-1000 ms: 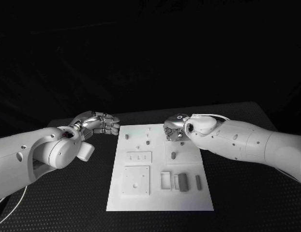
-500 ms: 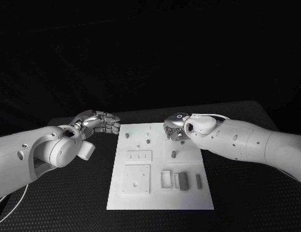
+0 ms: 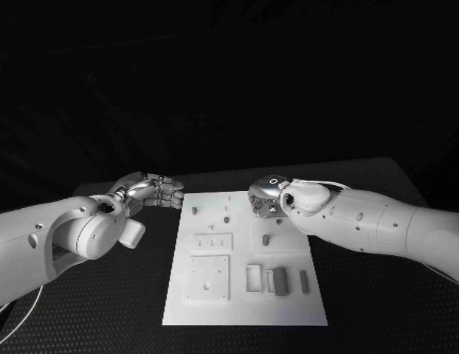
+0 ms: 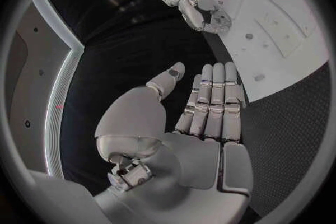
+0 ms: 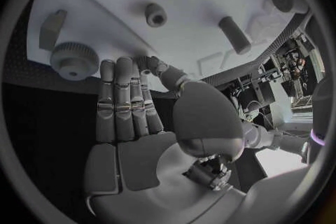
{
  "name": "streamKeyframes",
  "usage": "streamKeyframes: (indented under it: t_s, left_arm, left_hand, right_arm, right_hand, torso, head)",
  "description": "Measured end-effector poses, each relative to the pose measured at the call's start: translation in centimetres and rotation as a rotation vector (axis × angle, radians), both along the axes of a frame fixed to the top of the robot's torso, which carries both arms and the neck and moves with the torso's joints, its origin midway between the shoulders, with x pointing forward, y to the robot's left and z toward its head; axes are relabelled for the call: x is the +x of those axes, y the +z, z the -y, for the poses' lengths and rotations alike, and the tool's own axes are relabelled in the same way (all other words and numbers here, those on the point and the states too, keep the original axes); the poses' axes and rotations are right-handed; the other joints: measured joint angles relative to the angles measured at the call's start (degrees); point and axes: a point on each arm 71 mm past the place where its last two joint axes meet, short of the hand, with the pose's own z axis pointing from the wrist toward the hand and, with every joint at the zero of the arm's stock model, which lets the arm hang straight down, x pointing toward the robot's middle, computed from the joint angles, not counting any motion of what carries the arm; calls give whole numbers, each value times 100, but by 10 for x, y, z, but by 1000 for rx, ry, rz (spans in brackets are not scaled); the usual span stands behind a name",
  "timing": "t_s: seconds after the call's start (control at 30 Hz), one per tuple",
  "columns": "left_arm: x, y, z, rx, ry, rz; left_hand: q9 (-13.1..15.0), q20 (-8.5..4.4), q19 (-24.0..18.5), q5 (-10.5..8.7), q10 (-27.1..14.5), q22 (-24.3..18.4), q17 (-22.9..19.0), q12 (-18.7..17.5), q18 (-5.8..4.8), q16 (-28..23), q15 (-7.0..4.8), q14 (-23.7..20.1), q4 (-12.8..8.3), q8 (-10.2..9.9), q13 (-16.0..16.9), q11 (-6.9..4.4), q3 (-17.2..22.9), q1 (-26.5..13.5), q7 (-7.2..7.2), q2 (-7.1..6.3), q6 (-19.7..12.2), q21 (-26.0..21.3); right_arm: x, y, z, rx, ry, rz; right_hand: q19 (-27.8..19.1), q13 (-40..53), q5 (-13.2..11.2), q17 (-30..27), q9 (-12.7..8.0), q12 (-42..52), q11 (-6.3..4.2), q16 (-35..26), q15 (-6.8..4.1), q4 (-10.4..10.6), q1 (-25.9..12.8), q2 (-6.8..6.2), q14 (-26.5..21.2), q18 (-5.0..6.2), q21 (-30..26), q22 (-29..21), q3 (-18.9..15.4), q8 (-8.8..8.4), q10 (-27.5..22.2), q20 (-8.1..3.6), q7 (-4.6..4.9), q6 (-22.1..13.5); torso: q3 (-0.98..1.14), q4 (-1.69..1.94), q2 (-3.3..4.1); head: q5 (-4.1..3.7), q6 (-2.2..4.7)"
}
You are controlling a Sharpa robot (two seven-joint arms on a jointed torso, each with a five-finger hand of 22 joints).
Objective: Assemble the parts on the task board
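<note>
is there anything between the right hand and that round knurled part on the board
Nothing visible. In the right wrist view the right hand is pinched shut on a small part, its fingertips just short of the knurled part, which stands at the board edge with only bare board and table between them.

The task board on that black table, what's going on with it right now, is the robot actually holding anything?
Yes. The white task board lies flat on the table between the two arms, with small grey parts on it. The left hand sits just off the board's far left corner, fingers straight and together, holding nothing. The right hand hovers over the far end of the board, fingers extended, near a round knurled part and some pegs, and grips a small part between thumb and finger. Assembly looks about to begin.
</note>
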Motion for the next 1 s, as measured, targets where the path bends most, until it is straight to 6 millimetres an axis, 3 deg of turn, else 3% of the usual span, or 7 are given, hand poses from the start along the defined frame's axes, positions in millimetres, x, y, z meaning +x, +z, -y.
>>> streamKeyframes:
  t_s: [0.4,1.0]
  left_arm:
    - [0,0,1,0,-2,0]
    - [2,2,8,-4,-13,5]
  left_hand:
    - [-5,0,0,0,0,-1,8,0,-3,-23,0,0,0,0,-1,0,0,0,0,0,0,0]
    - [-15,0,0,0,0,4,16,-21,-9,-23,20,20,0,0,4,0,0,0,0,0,0,-21]
  right_arm:
    - [7,16,-35,68,15,103]
    - [25,20,-56,44,-26,150]
  right_hand:
    - [53,0,-6,16,0,-2,-21,44,-39,-3,1,-1,42,-52,158,2,45,23,59,-53,-29,28]
    - [51,168,0,9,0,-11,-21,44,-28,-2,-9,-11,53,-54,181,4,44,20,58,-50,-36,34]
  torso:
    - [3,-4,8]
    - [-4,7,26]
  head:
    - [-1,58]
    - [52,139]
